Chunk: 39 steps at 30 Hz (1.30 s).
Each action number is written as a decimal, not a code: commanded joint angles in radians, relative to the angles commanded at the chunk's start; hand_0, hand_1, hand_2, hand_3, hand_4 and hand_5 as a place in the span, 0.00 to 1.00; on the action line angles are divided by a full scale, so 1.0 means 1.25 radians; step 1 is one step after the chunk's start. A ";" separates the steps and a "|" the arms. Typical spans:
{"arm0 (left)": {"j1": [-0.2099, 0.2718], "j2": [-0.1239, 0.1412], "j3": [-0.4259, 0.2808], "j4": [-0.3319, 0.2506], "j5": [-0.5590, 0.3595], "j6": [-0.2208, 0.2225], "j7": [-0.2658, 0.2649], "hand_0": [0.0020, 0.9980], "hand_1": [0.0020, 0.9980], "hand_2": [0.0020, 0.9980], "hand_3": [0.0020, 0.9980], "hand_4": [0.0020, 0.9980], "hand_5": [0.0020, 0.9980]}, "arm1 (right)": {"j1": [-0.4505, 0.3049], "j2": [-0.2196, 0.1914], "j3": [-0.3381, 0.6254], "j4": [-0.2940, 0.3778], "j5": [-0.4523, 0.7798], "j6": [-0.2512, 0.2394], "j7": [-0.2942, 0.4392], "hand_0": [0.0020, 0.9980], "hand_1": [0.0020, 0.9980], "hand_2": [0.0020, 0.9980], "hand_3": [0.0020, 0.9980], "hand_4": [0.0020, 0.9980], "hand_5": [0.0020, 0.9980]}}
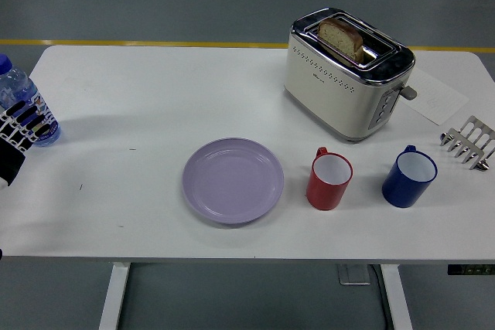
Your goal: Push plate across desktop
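A round lilac plate [233, 181] lies flat on the white table [155, 98], a little left of centre and near the front edge. My left hand [19, 125] shows only at the far left edge, far from the plate, with its black and white fingers [31, 113] spread and holding nothing. It partly covers a water bottle behind it. My right hand is out of the picture.
Right of the plate stand a red mug [330, 181] and a blue mug [409, 178]. Behind them is a cream toaster [346, 75] with bread in one slot. A metal rack [468, 143] and paper [437, 96] lie far right. A water bottle [15, 90] stands far left.
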 joint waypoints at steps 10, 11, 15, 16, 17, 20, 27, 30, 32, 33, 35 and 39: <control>-0.002 -0.003 -0.001 0.008 -0.016 0.026 -0.045 0.66 0.67 0.65 0.61 0.52 1.00 | 0.002 -0.002 0.000 0.000 0.000 0.000 0.001 0.67 0.65 0.68 0.60 0.45 0.20; -0.002 -0.003 -0.001 0.009 -0.016 0.026 -0.045 0.66 0.67 0.65 0.61 0.52 1.00 | 0.002 -0.002 -0.001 0.000 0.001 0.000 0.001 0.67 0.65 0.68 0.60 0.45 0.20; -0.002 -0.003 0.001 0.011 -0.014 0.026 -0.043 0.66 0.67 0.65 0.61 0.52 1.00 | 0.002 -0.002 0.002 0.000 -0.002 0.000 0.001 0.67 0.65 0.68 0.60 0.45 0.20; -0.002 -0.002 0.002 0.011 -0.014 0.026 -0.043 0.66 0.67 0.65 0.61 0.52 1.00 | 0.002 -0.002 0.002 0.000 -0.002 0.000 0.001 0.67 0.65 0.68 0.60 0.45 0.20; -0.002 -0.003 0.003 0.011 -0.013 0.026 -0.043 0.66 0.67 0.65 0.61 0.52 1.00 | 0.002 -0.002 0.002 0.000 -0.001 0.000 0.001 0.67 0.65 0.68 0.60 0.45 0.20; -0.003 -0.002 0.005 0.011 -0.013 0.025 -0.042 0.66 0.67 0.65 0.61 0.52 1.00 | 0.002 -0.003 0.000 0.000 0.002 -0.001 0.002 0.67 0.65 0.68 0.60 0.45 0.20; -0.004 -0.002 0.005 0.012 -0.012 0.025 -0.041 0.66 0.67 0.65 0.61 0.52 1.00 | 0.003 -0.004 -0.002 0.000 0.005 -0.001 0.004 0.67 0.65 0.68 0.60 0.45 0.20; -0.005 -0.004 0.005 0.013 -0.008 0.025 -0.041 0.66 0.67 0.65 0.61 0.52 1.00 | 0.003 -0.004 0.003 0.000 -0.002 -0.001 0.004 0.67 0.65 0.68 0.60 0.45 0.20; -0.004 -0.008 0.003 0.011 -0.007 0.024 -0.041 0.66 0.67 0.65 0.61 0.52 1.00 | 0.003 -0.004 0.006 0.000 -0.009 0.000 0.004 0.67 0.65 0.68 0.60 0.45 0.20; -0.003 -0.010 0.002 0.008 -0.006 0.024 -0.041 0.66 0.67 0.65 0.61 0.52 1.00 | 0.003 -0.003 0.008 0.000 -0.012 0.000 0.003 0.67 0.65 0.68 0.60 0.45 0.20; -0.001 -0.012 0.002 0.005 -0.005 0.024 -0.041 0.66 0.67 0.65 0.61 0.52 1.00 | 0.003 -0.003 0.009 0.000 -0.014 0.000 0.003 0.67 0.65 0.68 0.60 0.45 0.20; 0.002 -0.014 0.003 0.002 -0.004 0.024 -0.041 0.66 0.68 0.65 0.61 0.52 1.00 | 0.002 -0.003 0.010 0.000 -0.017 0.001 0.001 0.67 0.65 0.68 0.60 0.45 0.20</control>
